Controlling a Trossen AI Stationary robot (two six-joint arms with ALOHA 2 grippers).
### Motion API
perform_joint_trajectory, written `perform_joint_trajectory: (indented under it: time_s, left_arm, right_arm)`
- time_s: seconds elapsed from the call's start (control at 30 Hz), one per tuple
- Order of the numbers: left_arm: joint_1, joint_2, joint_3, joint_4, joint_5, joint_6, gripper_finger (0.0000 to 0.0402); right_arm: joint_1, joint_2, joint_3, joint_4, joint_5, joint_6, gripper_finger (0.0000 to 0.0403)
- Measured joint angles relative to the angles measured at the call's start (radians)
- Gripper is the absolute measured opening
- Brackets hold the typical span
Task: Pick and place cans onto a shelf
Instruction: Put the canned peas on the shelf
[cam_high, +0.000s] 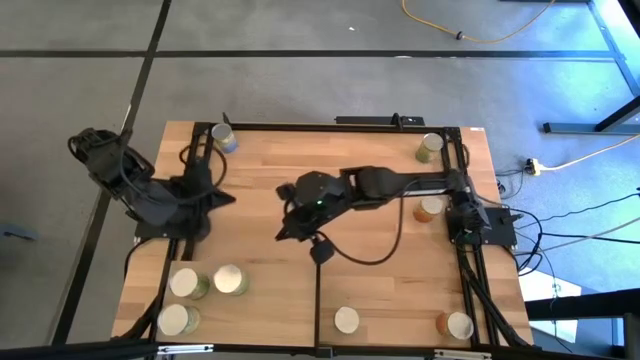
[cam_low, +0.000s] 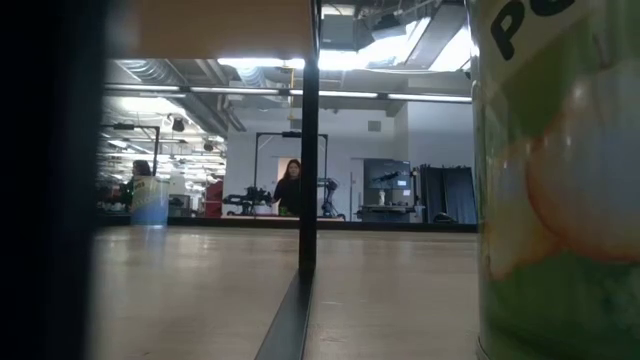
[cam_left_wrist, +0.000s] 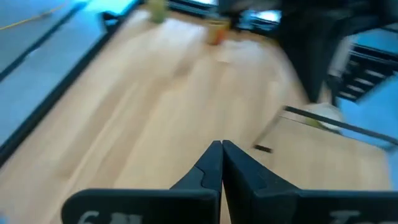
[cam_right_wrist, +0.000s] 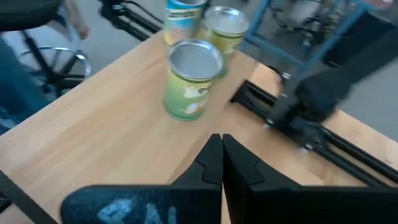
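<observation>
Several cans stand upright: three with green sides on the raised shelf board at the near left, and on the wooden table one near the middle of the near edge, one at the near right, an orange one and a green one at the right, and a blue-sided one at the far left. The shelf's thin dark divider stands upright at the near middle. My right gripper is shut and empty over the table's middle, pointing toward the near-left cans. My left gripper is shut and empty at the left.
Black rails run along the table's edges. Bare wood lies between the two grippers and in the far middle. In the low view one green can stands very close, beside the divider. A person stands far off in the room.
</observation>
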Motion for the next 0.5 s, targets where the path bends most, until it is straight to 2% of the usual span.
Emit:
perform_joint_trajectory:
  time_s: [0.33, 0.5]
  left_arm:
    - [0.066, -0.055, 0.0, -0.158, -0.252, -0.173, 0.0]
    - [0.143, -0.082, -0.002, -0.28, -0.285, -0.275, 0.0]
  right_arm:
    - [0.016, -0.115, 0.002, -0.076, 0.202, 0.063, 0.0001]
    - [0.019, -0.141, 0.002, -0.124, 0.305, 0.12, 0.0005]
